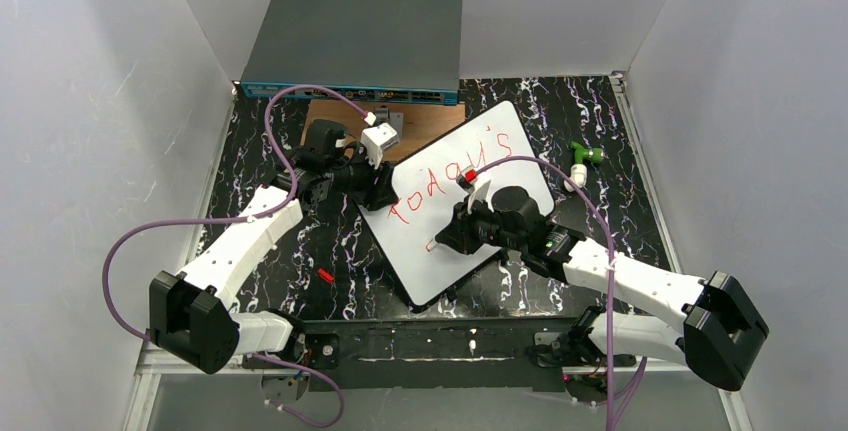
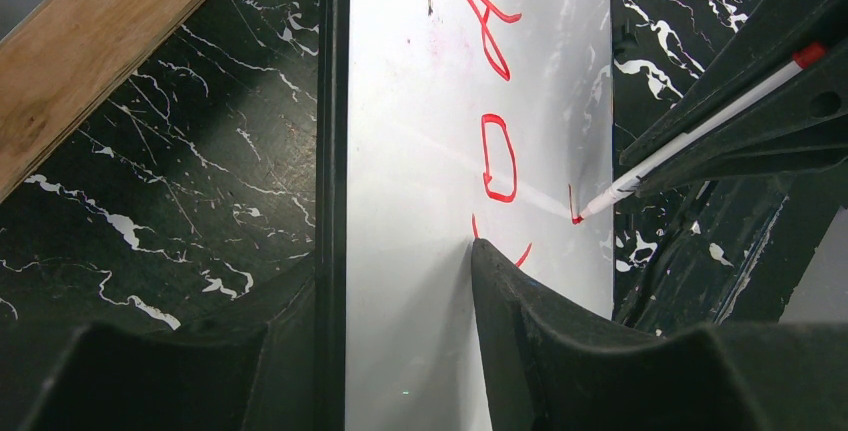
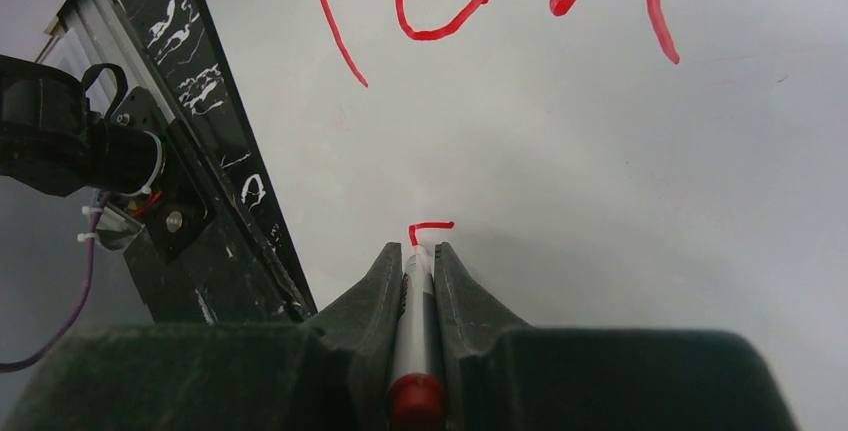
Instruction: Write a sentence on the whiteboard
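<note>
Red handwritten letters (image 1: pixel 447 187) reading "TODAY'S" run across the whiteboard (image 1: pixel 412 257); below that word sits a short, unreadable red stroke (image 3: pixel 430 226).

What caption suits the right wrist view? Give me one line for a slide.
Right end effector grips a marker, tip on the whiteboard at a short red stroke below larger letters.
</note>
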You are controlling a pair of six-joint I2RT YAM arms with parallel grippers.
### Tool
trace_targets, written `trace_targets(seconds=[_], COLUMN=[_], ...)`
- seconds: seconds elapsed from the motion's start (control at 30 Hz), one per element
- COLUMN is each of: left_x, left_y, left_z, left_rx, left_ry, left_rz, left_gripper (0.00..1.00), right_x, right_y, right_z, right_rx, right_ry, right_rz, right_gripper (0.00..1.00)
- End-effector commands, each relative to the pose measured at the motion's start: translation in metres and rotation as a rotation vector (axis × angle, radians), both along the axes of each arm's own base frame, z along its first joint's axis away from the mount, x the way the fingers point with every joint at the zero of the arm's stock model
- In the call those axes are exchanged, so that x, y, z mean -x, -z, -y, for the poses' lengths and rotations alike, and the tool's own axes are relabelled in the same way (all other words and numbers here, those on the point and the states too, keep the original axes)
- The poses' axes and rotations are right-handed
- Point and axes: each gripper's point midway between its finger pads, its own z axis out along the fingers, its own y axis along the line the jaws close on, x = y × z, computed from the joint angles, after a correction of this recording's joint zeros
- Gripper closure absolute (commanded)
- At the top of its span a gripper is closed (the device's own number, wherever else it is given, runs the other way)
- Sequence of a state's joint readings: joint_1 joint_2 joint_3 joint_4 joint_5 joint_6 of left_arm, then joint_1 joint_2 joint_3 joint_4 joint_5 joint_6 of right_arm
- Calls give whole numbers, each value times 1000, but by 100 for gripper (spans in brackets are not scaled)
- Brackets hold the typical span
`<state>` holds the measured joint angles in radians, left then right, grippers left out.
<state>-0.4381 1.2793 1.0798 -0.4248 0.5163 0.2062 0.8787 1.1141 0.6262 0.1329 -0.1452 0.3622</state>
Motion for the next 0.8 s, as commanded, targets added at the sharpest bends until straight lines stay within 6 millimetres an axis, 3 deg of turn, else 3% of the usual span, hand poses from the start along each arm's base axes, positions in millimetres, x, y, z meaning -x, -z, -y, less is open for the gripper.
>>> trace_targets(seconds=[0.0,0.3,0.77], left_x=[23,24,24], left_y=[-3,-2,-3], left_z=[6,6,7], left_rx=[-10,-10,-6], left_ry=[122,122,124], left_rz=[26,26,25], left_gripper=[100,100,100], right_x=[-9,-18,-43], right_y=[17,15,-19], right_z=[15,24,22], right_rx=[96,135,103], right_ry=[50,88,149], right_rz=[29,76,148], right_gripper=[99,99,99])
